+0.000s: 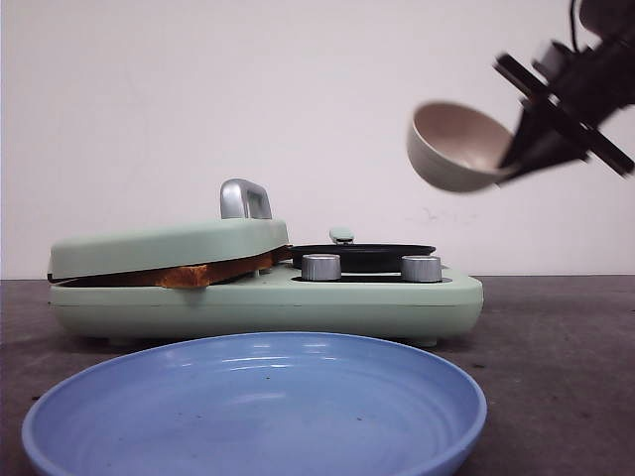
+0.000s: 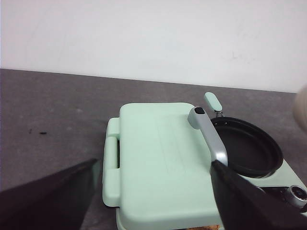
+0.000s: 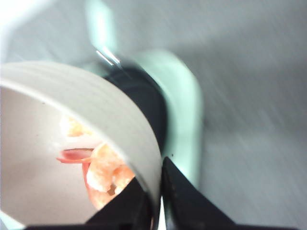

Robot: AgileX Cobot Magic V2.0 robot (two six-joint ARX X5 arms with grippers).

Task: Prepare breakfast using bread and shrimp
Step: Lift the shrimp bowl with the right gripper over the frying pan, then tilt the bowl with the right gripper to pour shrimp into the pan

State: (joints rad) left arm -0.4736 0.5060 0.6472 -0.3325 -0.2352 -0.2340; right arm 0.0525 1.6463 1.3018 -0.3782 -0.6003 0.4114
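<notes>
1. The right end effector [image 3: 156,201] is clamped on the rim of a cream bowl [image 1: 458,147], tilted above the black frying pan [image 1: 362,256], likely to tip out the shrimp [image 3: 108,175].
2. Bread [image 1: 198,274] is pressed beneath the sandwich maker's lid [image 2: 160,163], beside the pan, toasting.
3. The left end effector [image 2: 153,201] hovers spread apart over that lid.

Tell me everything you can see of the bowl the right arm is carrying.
The bowl is small, round and beige-grey, ceramic-looking with a pale inside. The right gripper pinches its rim, one finger inside and one outside. It hangs in the air, tilted with its mouth up and toward the right, above and right of the black pan, touching nothing else. Inside lies the orange-pink shrimp, low against the wall near the gripper. Both views are motion-blurred.
</notes>
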